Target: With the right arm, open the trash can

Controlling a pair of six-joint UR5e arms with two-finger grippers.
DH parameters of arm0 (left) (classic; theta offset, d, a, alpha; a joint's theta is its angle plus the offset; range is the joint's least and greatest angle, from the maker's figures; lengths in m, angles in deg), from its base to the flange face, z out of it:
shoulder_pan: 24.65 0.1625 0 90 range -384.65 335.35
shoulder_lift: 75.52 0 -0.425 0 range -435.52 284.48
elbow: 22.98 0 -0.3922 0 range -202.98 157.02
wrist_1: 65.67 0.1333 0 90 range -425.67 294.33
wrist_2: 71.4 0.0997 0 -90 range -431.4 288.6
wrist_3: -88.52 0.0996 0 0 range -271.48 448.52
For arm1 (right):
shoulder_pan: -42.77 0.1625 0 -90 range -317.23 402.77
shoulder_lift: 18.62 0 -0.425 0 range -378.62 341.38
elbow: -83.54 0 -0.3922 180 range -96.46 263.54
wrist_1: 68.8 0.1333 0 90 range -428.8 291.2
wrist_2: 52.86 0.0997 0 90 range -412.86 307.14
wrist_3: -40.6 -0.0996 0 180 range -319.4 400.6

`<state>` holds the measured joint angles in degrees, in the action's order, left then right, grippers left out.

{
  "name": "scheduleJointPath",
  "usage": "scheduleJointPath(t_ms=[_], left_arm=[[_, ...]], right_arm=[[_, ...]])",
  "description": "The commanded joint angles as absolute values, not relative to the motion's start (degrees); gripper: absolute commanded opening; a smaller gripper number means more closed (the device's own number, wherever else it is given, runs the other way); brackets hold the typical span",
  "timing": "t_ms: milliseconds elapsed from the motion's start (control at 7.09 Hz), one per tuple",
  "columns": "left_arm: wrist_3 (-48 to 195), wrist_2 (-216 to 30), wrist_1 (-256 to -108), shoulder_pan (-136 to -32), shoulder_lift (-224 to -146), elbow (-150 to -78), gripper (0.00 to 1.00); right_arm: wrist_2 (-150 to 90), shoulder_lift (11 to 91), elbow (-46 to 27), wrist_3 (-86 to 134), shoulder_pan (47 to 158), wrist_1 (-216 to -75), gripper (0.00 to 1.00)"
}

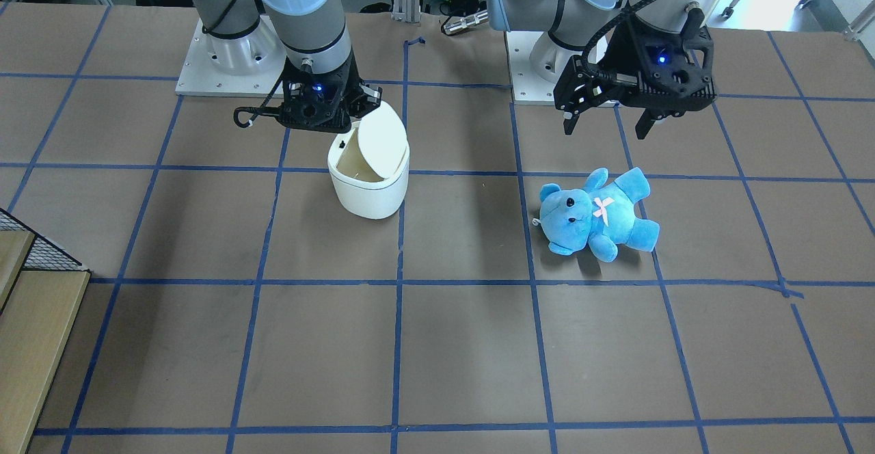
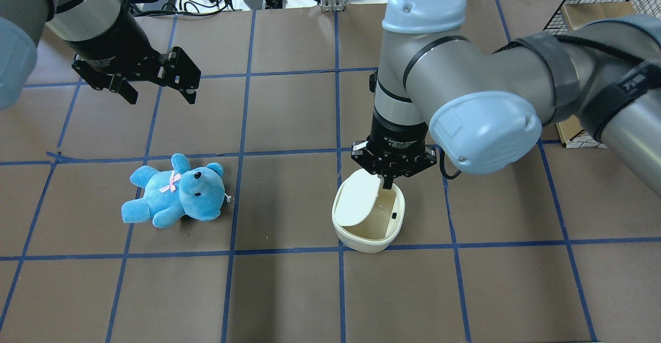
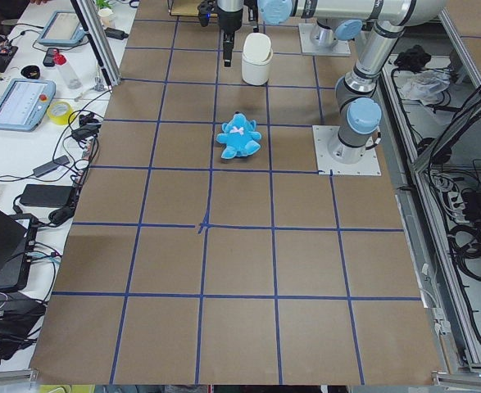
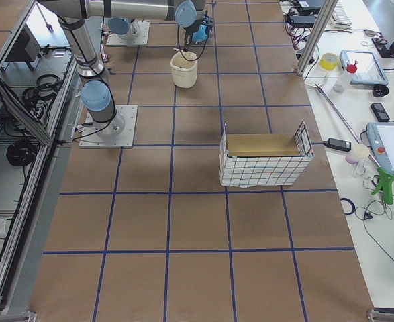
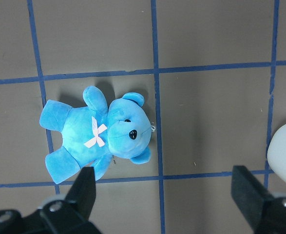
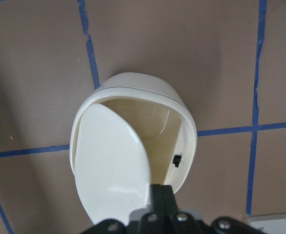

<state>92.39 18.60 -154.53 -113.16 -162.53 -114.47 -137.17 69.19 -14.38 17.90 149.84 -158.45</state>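
Note:
The white trash can stands on the table with its flat lid tipped up on edge, so the cream inside shows. My right gripper is shut, points straight down and has its fingertips at the can's rear rim beside the raised lid. The right wrist view shows the can, the lid and the closed fingers. In the front-facing view the can sits under the right gripper. My left gripper is open and empty, high above the table.
A blue teddy bear lies on its back left of the can, below the left gripper; it also shows in the left wrist view. A wire basket stands at the table's right end. Blue tape lines grid the brown table.

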Motion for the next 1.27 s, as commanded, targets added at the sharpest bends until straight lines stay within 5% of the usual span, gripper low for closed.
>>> scheduleJointPath(t_ms=[0, 1128], left_arm=[[92.4, 18.6, -154.5, -113.2, -162.4, -114.5, 1.0], [92.4, 18.6, -154.5, -113.2, -162.5, -114.5, 1.0]], right_arm=[[-141.4, 69.1, -7.6, 22.7, 148.1, -152.7, 0.0], [-144.0, 69.3, -3.1, 46.3, 132.5, -148.2, 0.0]])
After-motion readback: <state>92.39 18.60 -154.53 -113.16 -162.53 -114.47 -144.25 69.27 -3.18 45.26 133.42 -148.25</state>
